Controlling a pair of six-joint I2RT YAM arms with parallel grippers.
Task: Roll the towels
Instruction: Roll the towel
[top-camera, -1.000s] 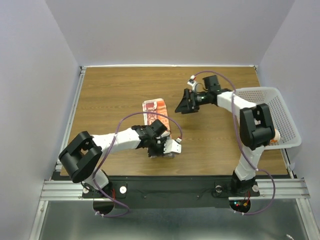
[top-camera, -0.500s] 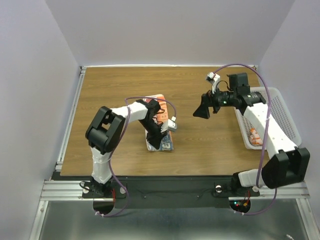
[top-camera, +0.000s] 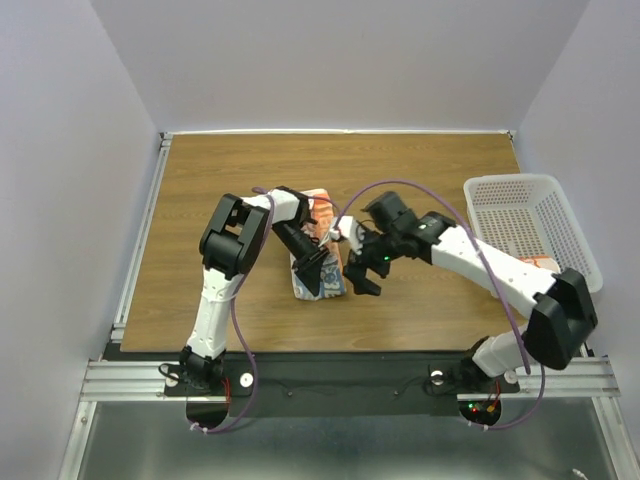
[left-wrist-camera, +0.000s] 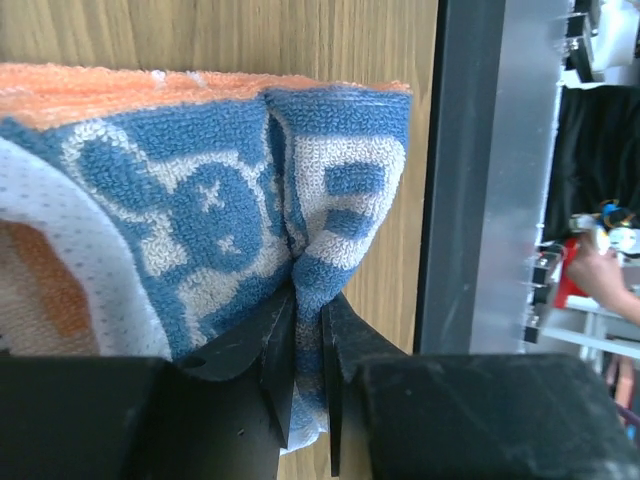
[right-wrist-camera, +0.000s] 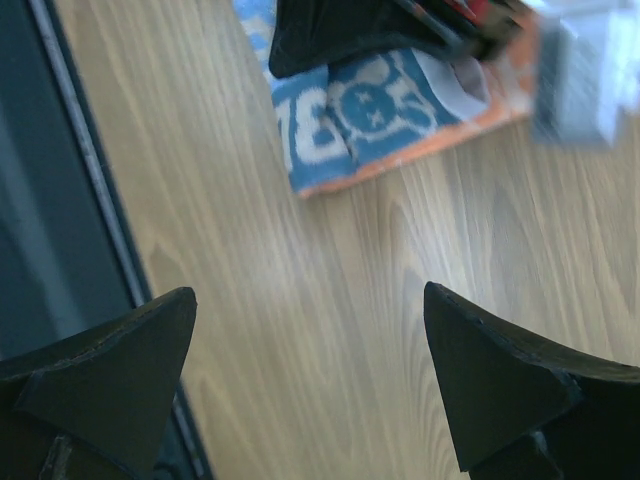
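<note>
In the left claw (left-wrist-camera: 308, 320), the blue-printed, orange-edged towel (left-wrist-camera: 200, 190) bunches.

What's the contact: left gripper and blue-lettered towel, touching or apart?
Touching. The left wrist view shows the left gripper closed on a fold of the towel, with the cloth pinched between its jaws.
</note>
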